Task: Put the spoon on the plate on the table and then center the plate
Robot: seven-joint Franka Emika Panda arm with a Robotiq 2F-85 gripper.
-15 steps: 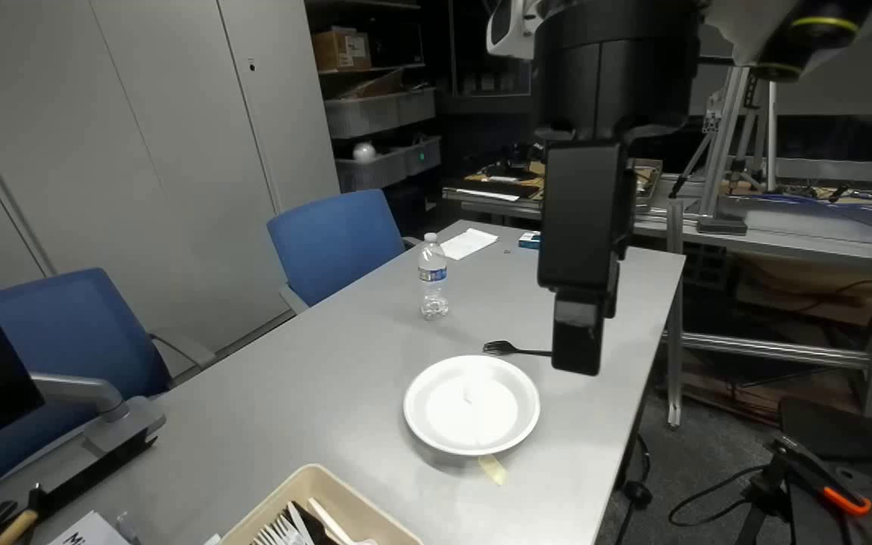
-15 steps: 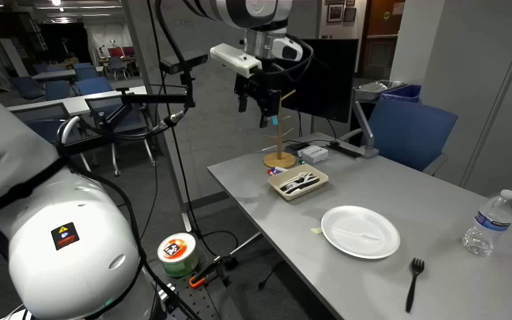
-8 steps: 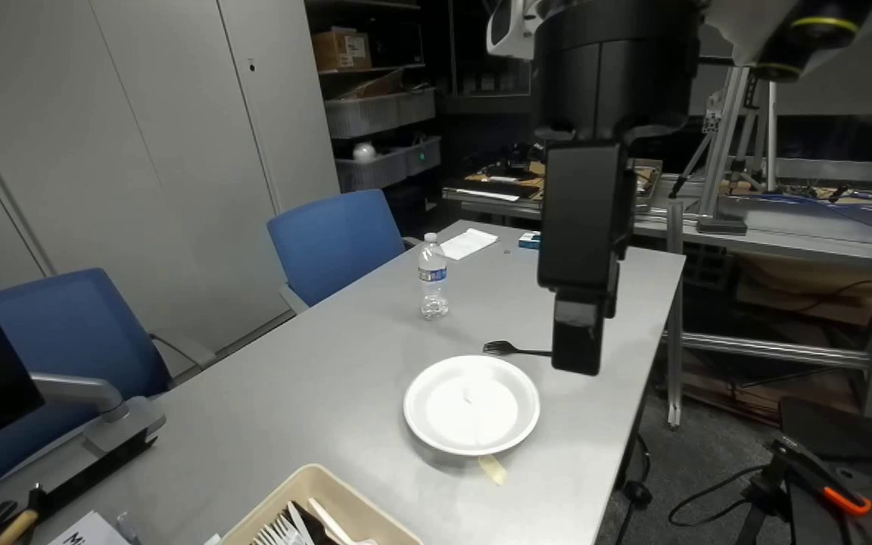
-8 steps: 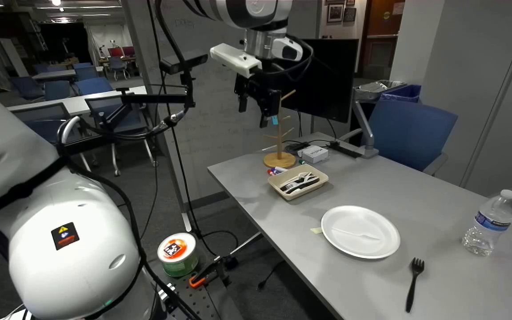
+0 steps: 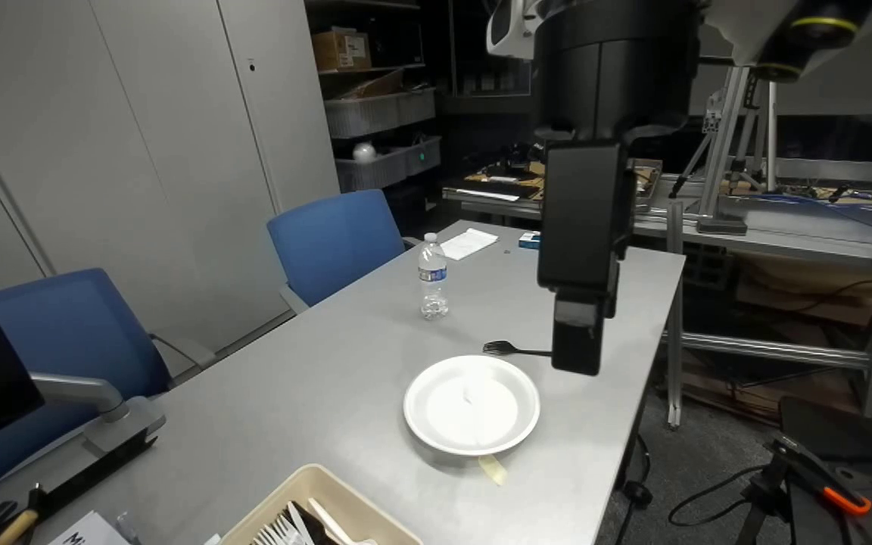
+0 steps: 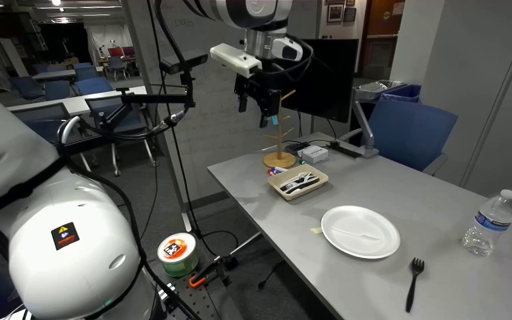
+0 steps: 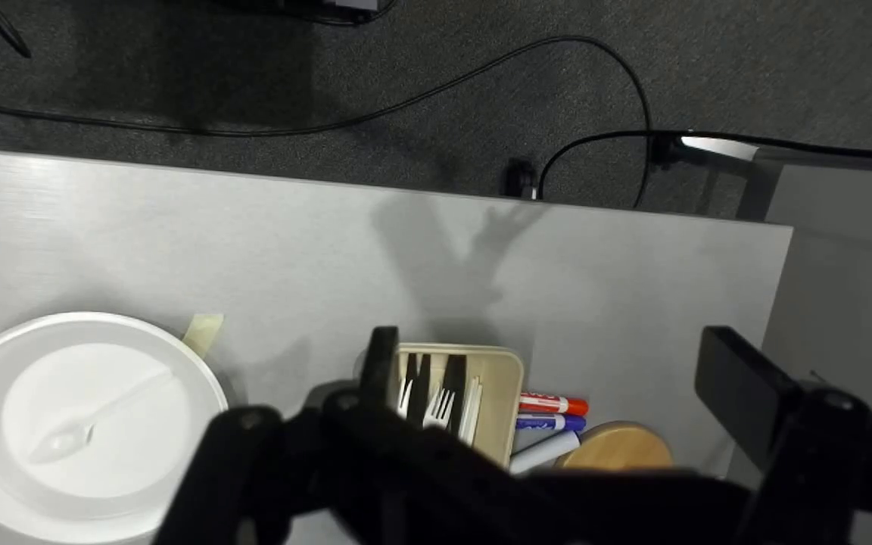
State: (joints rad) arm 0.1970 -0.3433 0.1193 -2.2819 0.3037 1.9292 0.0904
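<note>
Wht spoon (image 7: 65, 439) lies on plate (image 7: 133, 454), plate on counter (image 7: 292, 257). Fingers (image 7: 742, 390) wide apart, above counter, R of plate + spoon, well clear (wrist vw). Blk fork (image 6: 413, 285) near plate.

It's one plate (image 6: 362, 250), one spoon (image 7: 99, 419) on it, one tray (image 5: 360, 511), three markers (image 7: 553, 422) in the wrist view!

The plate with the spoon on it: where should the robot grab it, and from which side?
I'd guess the plate is best pinched by its rim, on the side nearest the edge of the table. Come straight down so the open claw straddles it: the plate lies flat, the rim stands up, and the spoon lies clear of that stretch.
</note>
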